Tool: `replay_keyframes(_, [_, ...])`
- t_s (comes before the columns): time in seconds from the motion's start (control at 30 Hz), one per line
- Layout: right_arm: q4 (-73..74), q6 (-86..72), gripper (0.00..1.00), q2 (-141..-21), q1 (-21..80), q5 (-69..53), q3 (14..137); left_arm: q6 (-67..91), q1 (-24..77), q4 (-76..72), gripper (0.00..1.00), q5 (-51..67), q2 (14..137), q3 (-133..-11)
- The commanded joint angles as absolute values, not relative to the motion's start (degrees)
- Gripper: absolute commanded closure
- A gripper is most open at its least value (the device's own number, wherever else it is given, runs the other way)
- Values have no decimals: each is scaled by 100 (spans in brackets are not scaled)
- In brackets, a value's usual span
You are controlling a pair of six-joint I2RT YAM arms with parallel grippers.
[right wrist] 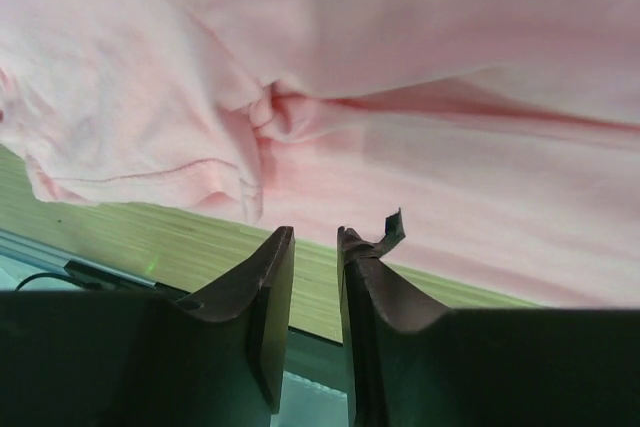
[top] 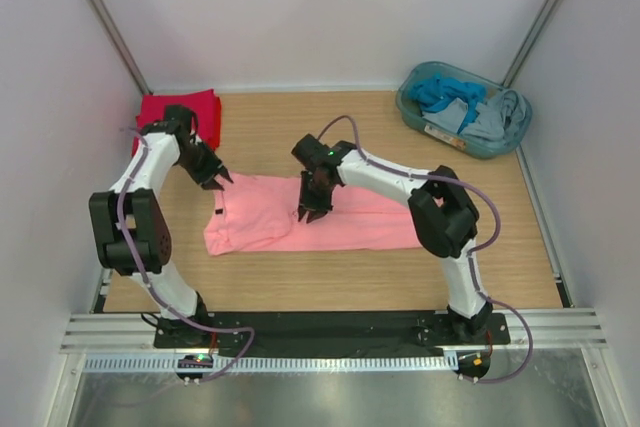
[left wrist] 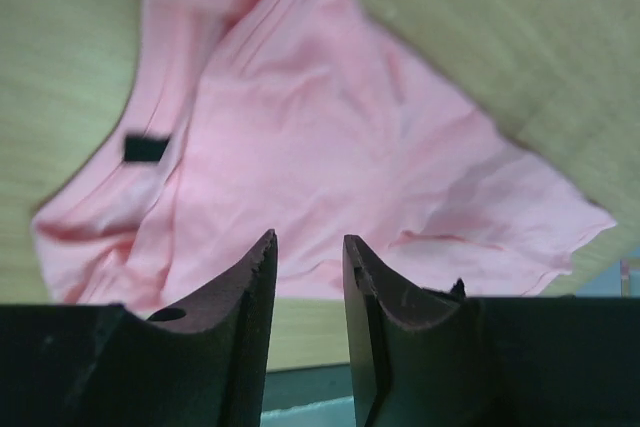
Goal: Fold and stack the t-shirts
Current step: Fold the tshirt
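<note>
The salmon-pink t-shirt (top: 330, 222) lies partly folded on the wooden table, with its small dark neck label (left wrist: 146, 148) near its left end. The red t-shirt (top: 180, 110) sits folded at the back left corner. My left gripper (top: 217, 177) hovers over the pink shirt's left end. In the left wrist view the left gripper (left wrist: 308, 247) has its jaws a little apart, with nothing between them. My right gripper (top: 312, 209) hangs over the middle of the pink shirt (right wrist: 420, 107). In the right wrist view the right gripper (right wrist: 315, 237) is also narrowly open and empty.
A teal basket (top: 418, 117) holding blue and grey clothes stands at the back right. White walls close in the table on three sides. A black rail carrying both arm bases runs along the near edge (top: 330, 327).
</note>
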State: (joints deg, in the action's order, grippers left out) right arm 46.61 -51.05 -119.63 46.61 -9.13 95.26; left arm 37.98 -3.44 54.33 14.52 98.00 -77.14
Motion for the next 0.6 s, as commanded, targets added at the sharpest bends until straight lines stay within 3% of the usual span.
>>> replay_keyframes(0.0, [4326,-4555,69,-11409,4062,-958,9212,4113,-317,4195,66,2100,10317,-7980])
replay_keyframes(0.23, [4140,-3667,69,-11505,3068,-282,8957,4078,-316,3920,67,1723,11793,-8551])
replay_keyframes(0.57, [3261,-3533,70,-11101,1838,395,7621,4043,-308,3930,67,1300,12489,-9202])
